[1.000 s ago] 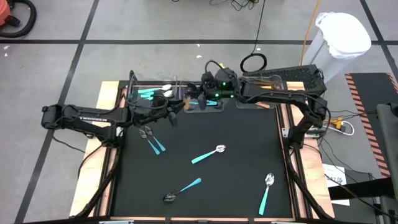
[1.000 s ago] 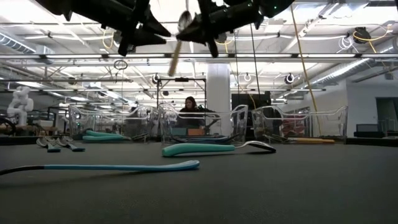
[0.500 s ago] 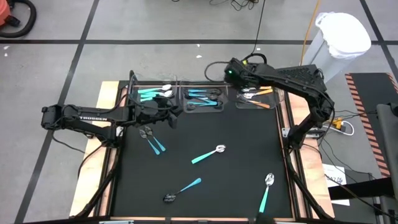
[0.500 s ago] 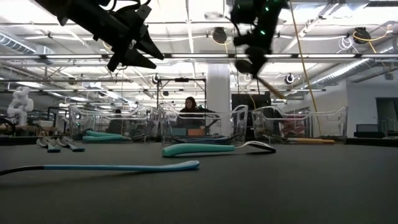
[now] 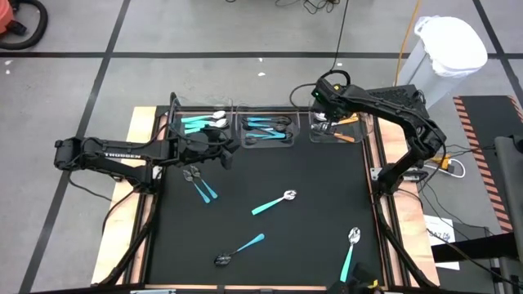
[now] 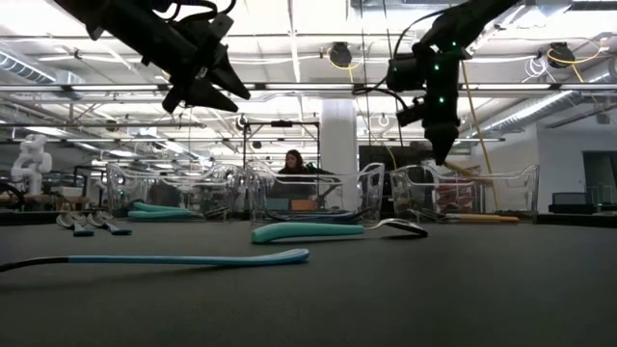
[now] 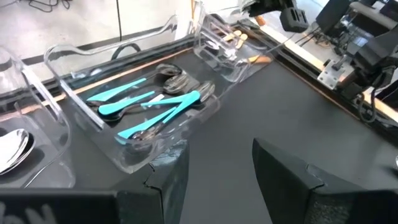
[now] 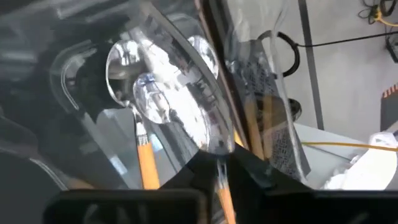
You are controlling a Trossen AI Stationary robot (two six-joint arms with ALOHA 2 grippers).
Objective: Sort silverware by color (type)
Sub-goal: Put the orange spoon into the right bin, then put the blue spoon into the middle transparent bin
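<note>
Three clear trays stand along the far edge: the left tray holds teal-handled utensils, the middle tray light-blue ones, and the right tray orange ones. Several teal and light-blue spoons lie loose on the black mat, among them one in the middle, one near the front and one front right. My right gripper hangs over the right tray, shut on an orange-handled utensil. My left gripper hovers open above the mat, near the left and middle trays. My right gripper pinches the metal neck of a utensil between its two fingers, coming from above and pointing down into the right tray. The handle's free end slants out below the fingers. Its head shows plainly as a shiny spoon bowl.
A pair of spoons lies just on the near side of the left arm. Wooden rails frame the mat. A white bin stands off the table, far right. A person sits in the room beyond the trays.
My right gripper has carried the orange-handled utensil from above the middle tray, close to my left gripper, toward the table's right. It has turned to point down and has lowered over the right tray.
</note>
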